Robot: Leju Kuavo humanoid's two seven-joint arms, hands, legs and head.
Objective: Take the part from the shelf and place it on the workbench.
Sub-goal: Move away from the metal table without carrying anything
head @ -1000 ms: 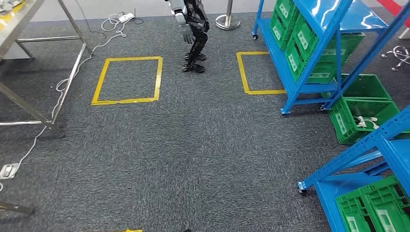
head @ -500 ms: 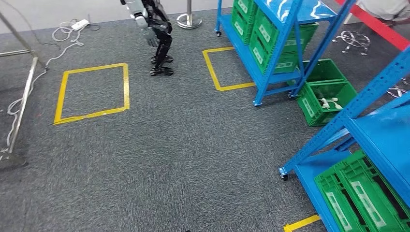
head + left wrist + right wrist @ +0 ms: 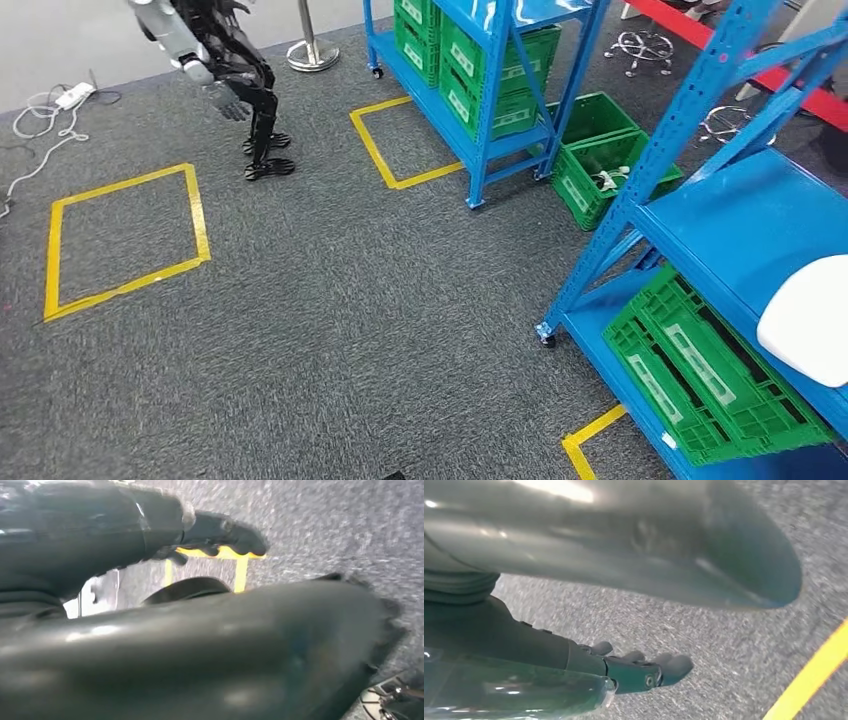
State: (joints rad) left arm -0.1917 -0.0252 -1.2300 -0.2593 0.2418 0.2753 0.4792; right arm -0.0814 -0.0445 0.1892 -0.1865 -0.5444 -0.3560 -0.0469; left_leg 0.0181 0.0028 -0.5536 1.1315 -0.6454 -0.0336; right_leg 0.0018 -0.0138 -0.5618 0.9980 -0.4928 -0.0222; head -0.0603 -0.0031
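The robot faces a near shelf [image 3: 760,225] at the right of the head view, its blue deck carrying a white part [image 3: 810,320] at the picture's edge, with a green crate [image 3: 700,375] on the level below; that white thing is probably the part to be fetched, though little of it shows; no workbench is seen, so the drop-off is presumably elsewhere. The left hand [image 3: 220,532] hangs over grey carpet [image 3: 330,330] beside yellow tape [image 3: 240,567], fingers stretched out loosely and holding nothing; the right hand [image 3: 644,670] hangs likewise, fingers straight and apart, empty; both seem lowered because nothing is within reach yet. A far shelf [image 3: 480,70] holds more crates, and a second robot [image 3: 225,75] stands near a taped square [image 3: 125,240]; such squares likely mark standing spots, and a tape corner [image 3: 595,435] lies by the near shelf's foot; the part is untouched.
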